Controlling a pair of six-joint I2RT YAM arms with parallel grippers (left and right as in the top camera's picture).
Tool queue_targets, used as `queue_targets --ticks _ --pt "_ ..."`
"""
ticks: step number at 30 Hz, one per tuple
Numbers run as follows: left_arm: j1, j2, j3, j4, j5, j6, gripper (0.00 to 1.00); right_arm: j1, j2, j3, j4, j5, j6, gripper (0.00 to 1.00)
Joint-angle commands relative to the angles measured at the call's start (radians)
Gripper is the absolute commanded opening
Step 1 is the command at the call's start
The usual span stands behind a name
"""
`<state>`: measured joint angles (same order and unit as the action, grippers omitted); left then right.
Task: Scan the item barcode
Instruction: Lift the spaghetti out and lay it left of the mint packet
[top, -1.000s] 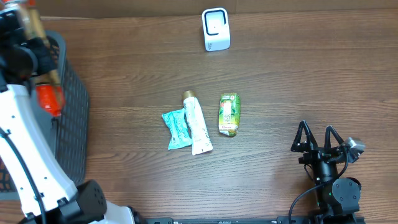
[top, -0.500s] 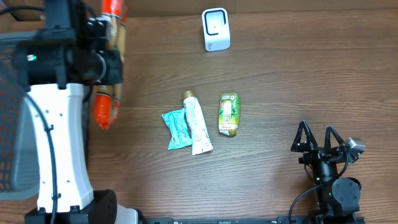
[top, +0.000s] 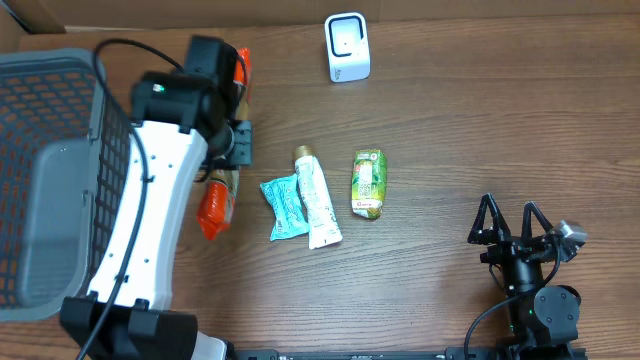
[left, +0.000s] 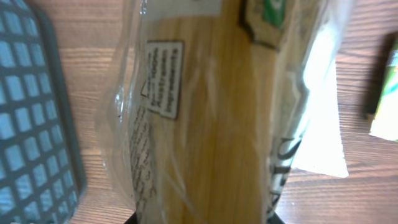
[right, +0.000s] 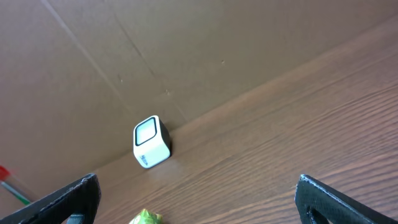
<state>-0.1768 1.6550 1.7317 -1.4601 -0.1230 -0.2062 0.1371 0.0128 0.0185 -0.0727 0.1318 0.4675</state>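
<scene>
Spaghetti packet (top: 216, 200), clear wrap with orange ends, hung clamped in left gripper (top: 231, 148) over table (top: 450, 120), just right of grey mesh basket (top: 50, 120) and well apart from scanner (top: 347, 47). Seen in left wrist view only: white label panel with black print, too blurred to read; green-and-dark emblem cut by top edge; pale strands showing through wrap. Noted teal sachet (top: 284, 207) and white tube (top: 318, 200) touching side by side, green pouch (top: 368, 183) just beside; print unreadable on all. Right gripper (top: 511, 222) sat spread wide, holding nothing. Caught scanner's window and front face in right wrist view.
</scene>
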Motion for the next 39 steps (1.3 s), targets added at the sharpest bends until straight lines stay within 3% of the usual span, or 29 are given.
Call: queue_targets --ticks 1,11,24,35,39 --pt "-0.026 -0.036 -0.097 0.058 -0.101 -0.097 0.04 -0.004 -0.01 -0.01 0.006 0.006 -0.001 1.0" --pt "-0.051 -0.036 -0.41 0.247 -0.225 -0.191 0.04 -0.004 -0.01 -0.01 0.006 0.006 -0.001 1.0" --pt "-0.18 -0.036 -0.829 0.829 -0.28 -0.192 0.04 -0.004 -0.01 -0.01 0.005 0.006 -0.001 1.0" --pt "-0.265 -0.034 -0.872 1.065 -0.085 -0.22 0.04 -0.004 -0.01 -0.01 0.006 0.006 -0.001 1.0" --pt "-0.276 -0.034 -0.872 1.086 -0.079 -0.22 0.04 -0.004 -0.01 -0.01 0.006 0.006 -0.001 1.0"
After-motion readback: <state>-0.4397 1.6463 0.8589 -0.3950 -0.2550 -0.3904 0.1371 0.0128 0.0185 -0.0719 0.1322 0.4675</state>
